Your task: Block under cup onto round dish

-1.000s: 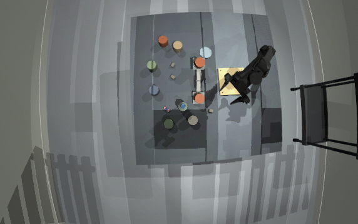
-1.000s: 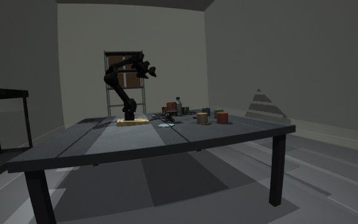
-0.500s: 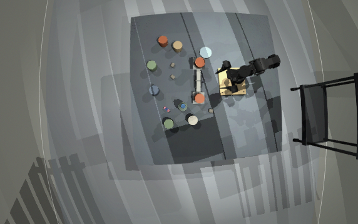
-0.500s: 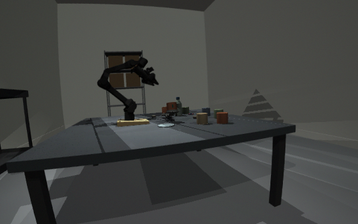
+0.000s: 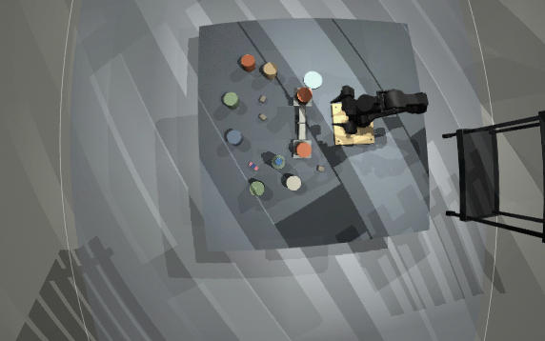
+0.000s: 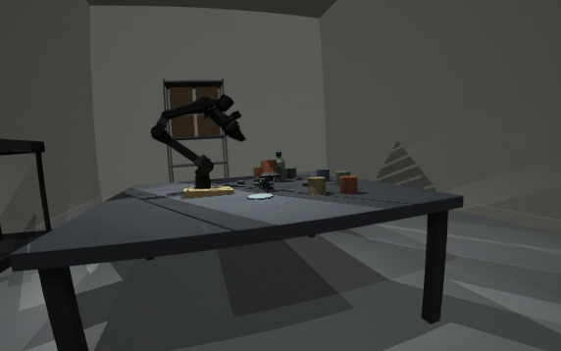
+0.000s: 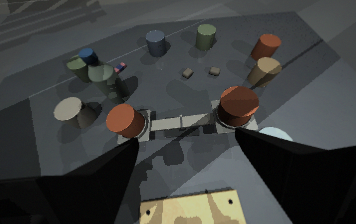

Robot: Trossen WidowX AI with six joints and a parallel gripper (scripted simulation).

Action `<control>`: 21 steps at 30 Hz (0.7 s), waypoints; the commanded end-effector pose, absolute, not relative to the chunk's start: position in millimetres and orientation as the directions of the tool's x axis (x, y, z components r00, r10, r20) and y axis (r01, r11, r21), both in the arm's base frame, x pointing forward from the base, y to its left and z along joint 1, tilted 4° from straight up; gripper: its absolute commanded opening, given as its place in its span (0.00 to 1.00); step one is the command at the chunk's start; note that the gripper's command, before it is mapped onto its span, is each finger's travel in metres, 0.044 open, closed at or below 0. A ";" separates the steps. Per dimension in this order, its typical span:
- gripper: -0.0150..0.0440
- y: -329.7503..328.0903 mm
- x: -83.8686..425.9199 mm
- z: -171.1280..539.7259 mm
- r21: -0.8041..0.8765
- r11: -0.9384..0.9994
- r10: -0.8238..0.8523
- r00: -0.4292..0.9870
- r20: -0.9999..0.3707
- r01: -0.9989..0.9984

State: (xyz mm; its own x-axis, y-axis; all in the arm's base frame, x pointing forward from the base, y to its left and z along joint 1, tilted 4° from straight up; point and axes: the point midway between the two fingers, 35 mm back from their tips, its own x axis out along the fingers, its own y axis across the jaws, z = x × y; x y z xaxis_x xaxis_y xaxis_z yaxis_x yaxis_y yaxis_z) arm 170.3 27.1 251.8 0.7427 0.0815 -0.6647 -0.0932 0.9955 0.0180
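Note:
Two orange cups stand on the ends of the balance (image 5: 302,130) (image 7: 165,124). The dish-side cup (image 5: 304,95) (image 6: 269,166) (image 7: 239,104) looks higher in the exterior view. The other cup (image 5: 304,150) (image 6: 257,172) (image 7: 125,121) looks lower, at the left in the wrist view. Both look unlifted, and no block shows under either. The pale round dish (image 5: 312,80) (image 6: 260,196) (image 7: 276,134) lies beside the dish-side end, with nothing on it. My gripper (image 5: 333,113) (image 6: 243,139) (image 7: 186,136) is open and empty, high above the table on the base side of the balance.
A bottle (image 5: 278,162) (image 7: 106,80) and a cream cup (image 5: 293,183) (image 7: 72,112) stand near the lower end. A tan cup (image 5: 270,70) (image 6: 317,185) and another orange cup (image 5: 248,62) (image 6: 348,184) stand beyond the dish. Green and blue cups and small grey-brown pieces are farther out.

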 end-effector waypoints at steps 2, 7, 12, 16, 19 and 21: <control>1.00 36.4 181.8 251.1 -0.055 0.979 0.099 0.692 -0.715 -0.197; 1.00 48.2 195.1 250.1 -0.130 0.936 0.115 0.633 -0.766 -0.327; 1.00 61.1 208.7 247.2 -0.188 0.869 0.125 0.570 -0.812 -0.459; 1.00 72.2 219.6 243.3 -0.220 0.798 0.130 0.517 -0.846 -0.561; 1.00 81.0 227.7 239.5 -0.236 0.736 0.132 0.477 -0.869 -0.635; 1.00 87.0 232.9 236.5 -0.243 0.691 0.132 0.449 -0.884 -0.681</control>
State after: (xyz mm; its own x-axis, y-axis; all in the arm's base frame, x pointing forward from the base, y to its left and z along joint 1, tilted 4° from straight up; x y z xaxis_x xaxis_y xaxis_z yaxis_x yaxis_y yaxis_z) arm 225.1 77.7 240.7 0.4918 0.1288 -0.8611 -0.6105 0.7562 -0.2355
